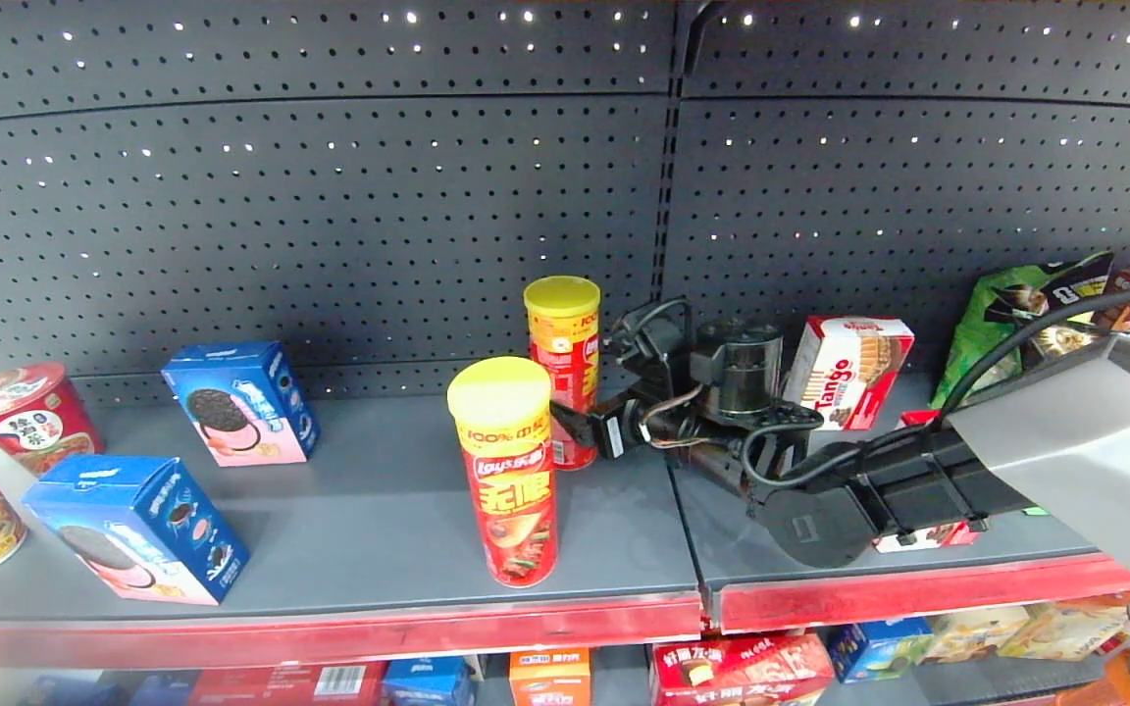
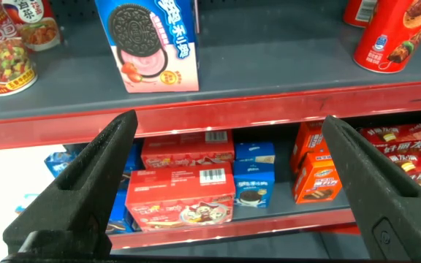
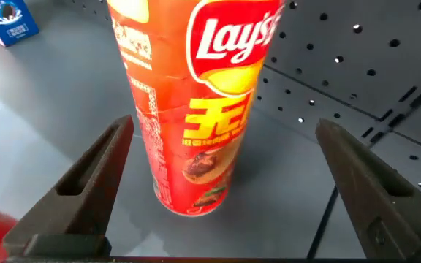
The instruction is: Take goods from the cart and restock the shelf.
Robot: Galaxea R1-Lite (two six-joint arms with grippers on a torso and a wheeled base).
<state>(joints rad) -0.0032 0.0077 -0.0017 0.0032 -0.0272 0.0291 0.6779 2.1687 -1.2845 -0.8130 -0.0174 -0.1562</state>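
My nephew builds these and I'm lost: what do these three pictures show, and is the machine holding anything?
It is a two-armed robot restocking a shop shelf. The wide picture comes from its head; the other two from cameras on its wrists, so the dark prongs there are gripper fingers. The right gripper is open, facing the rear chip can without gripping it. The left gripper is open and empty, facing the shelf's red edge. Also standing on the shelf: a front chip can, cookie boxes, noodle cups.
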